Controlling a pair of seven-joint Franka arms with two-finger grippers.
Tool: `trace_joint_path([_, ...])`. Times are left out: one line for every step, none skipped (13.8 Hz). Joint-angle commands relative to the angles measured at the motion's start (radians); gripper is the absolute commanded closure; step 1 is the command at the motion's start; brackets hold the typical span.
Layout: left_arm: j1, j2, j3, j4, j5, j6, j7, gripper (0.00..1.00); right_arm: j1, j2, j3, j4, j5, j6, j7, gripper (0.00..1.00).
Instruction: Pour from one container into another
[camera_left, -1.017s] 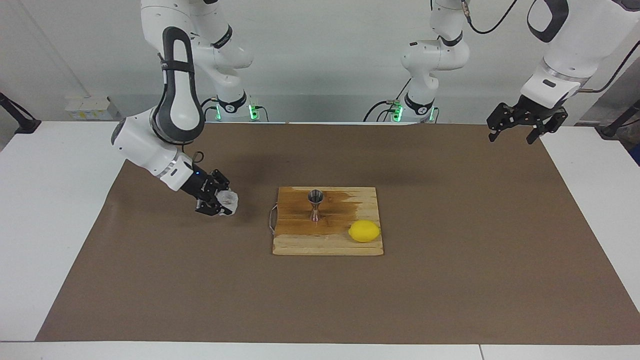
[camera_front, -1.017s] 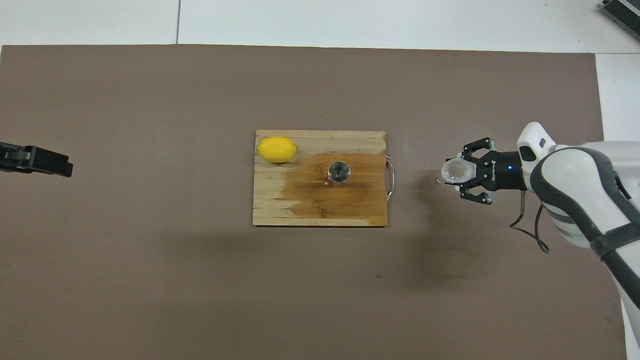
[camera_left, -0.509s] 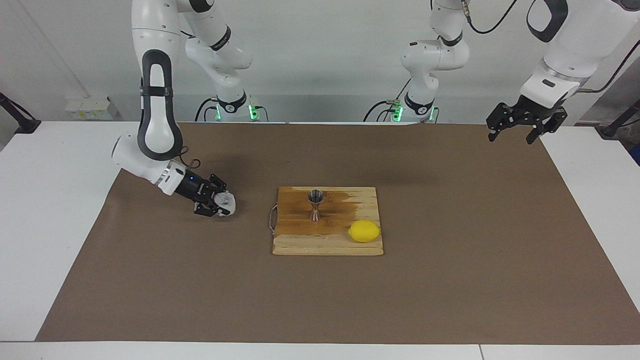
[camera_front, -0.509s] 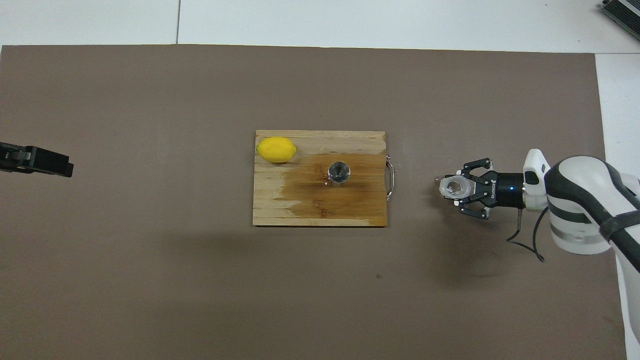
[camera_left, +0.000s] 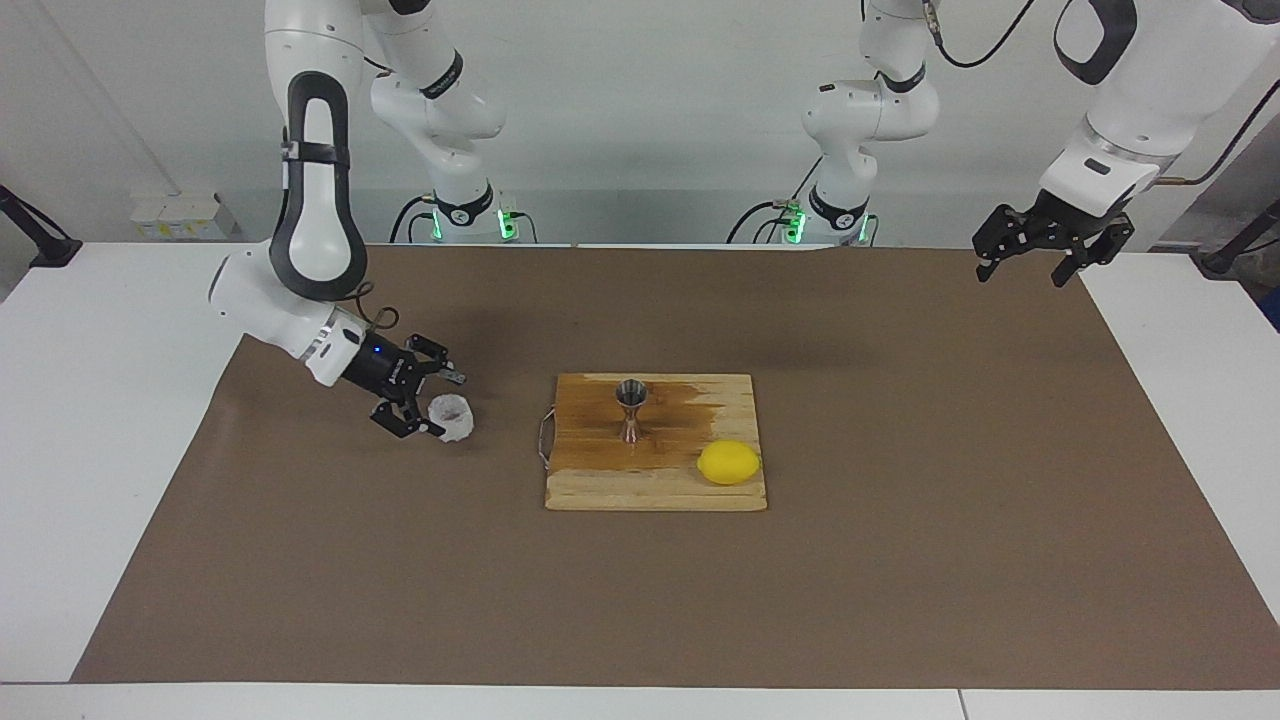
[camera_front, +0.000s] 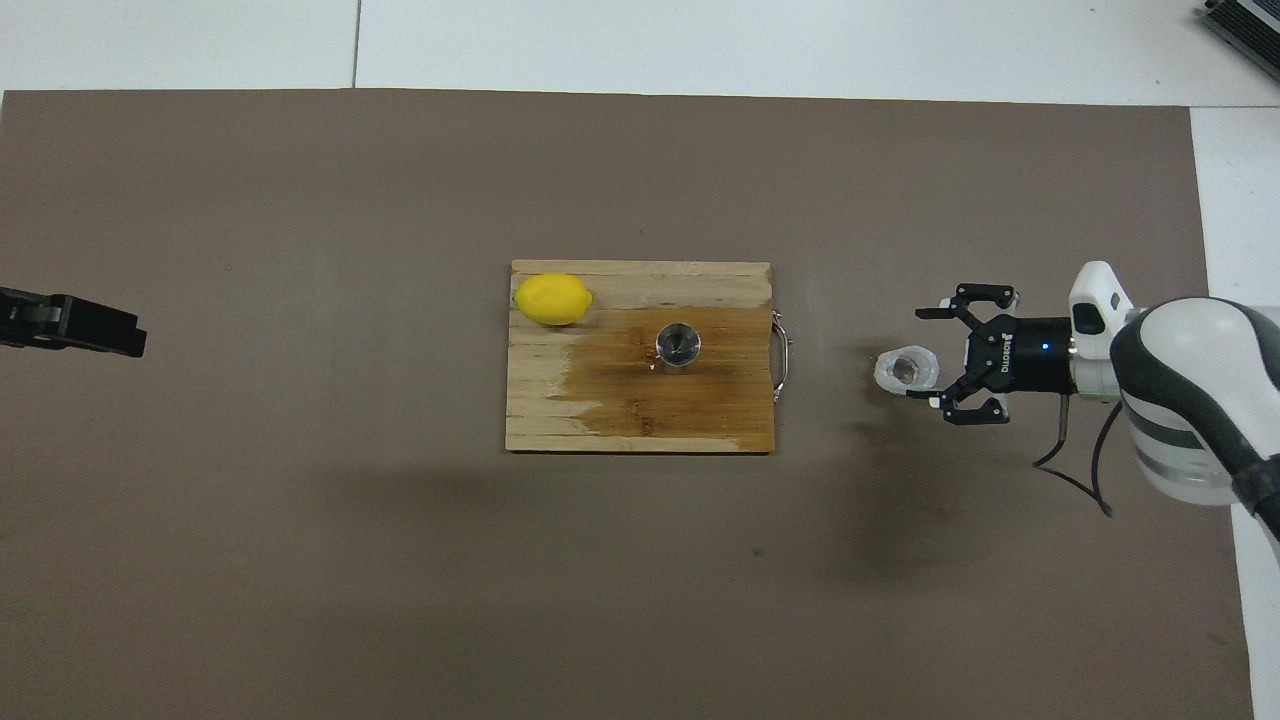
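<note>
A: What's on your table, biggest first?

B: Your brown mat (camera_left: 900, 560), then the wooden board (camera_left: 655, 490) at its middle with the lemon (camera_left: 729, 462) and steel jigger (camera_left: 631, 408) standing on it.

A: And the cup?

B: Your translucent cup (camera_left: 449, 416) sits upright on the mat, beside the board toward the right arm's end.

A: Grippers?

B: Your right gripper (camera_left: 436, 405) is spread wide, released, one finger just beside the cup. Your left gripper (camera_left: 1036, 258) waits, fingers apart, over the mat's side edge.
</note>
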Motion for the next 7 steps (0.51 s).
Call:
trace_joint_path([0.011, -0.023, -0.002, -0.019, -0.013, -0.007, 0.012, 0.00, 0.006, -0.077, 0.002, -0.015, -0.166, -0.021, 0.279, 0.00])
trace_joint_path([0.011, -0.023, -0.002, -0.019, -0.013, -0.011, 0.012, 0.00, 0.027, -0.079, 0.002, -0.009, -0.247, -0.012, 0.391, 0.00])
trace_joint_path([0.011, -0.023, -0.002, -0.019, -0.013, -0.009, 0.012, 0.00, 0.040, -0.076, 0.002, 0.000, -0.336, -0.007, 0.512, 0.00])
trace_joint_path([0.011, -0.021, -0.002, -0.017, -0.013, -0.005, 0.012, 0.00, 0.044, -0.077, 0.002, 0.007, -0.428, -0.004, 0.647, 0.00])
trace_joint_path([0.011, -0.023, -0.002, -0.017, -0.013, -0.009, 0.012, 0.00, 0.045, -0.080, 0.004, 0.014, -0.502, -0.004, 0.798, 0.00])
trace_joint_path([0.011, -0.023, -0.002, -0.020, -0.013, -0.011, 0.012, 0.00, 0.058, -0.082, 0.005, 0.031, -0.587, -0.005, 0.923, 0.00])
trace_joint_path([0.011, -0.023, -0.002, -0.020, -0.013, -0.008, 0.014, 0.00, 0.080, -0.080, 0.005, 0.037, -0.699, -0.005, 1.067, 0.00])
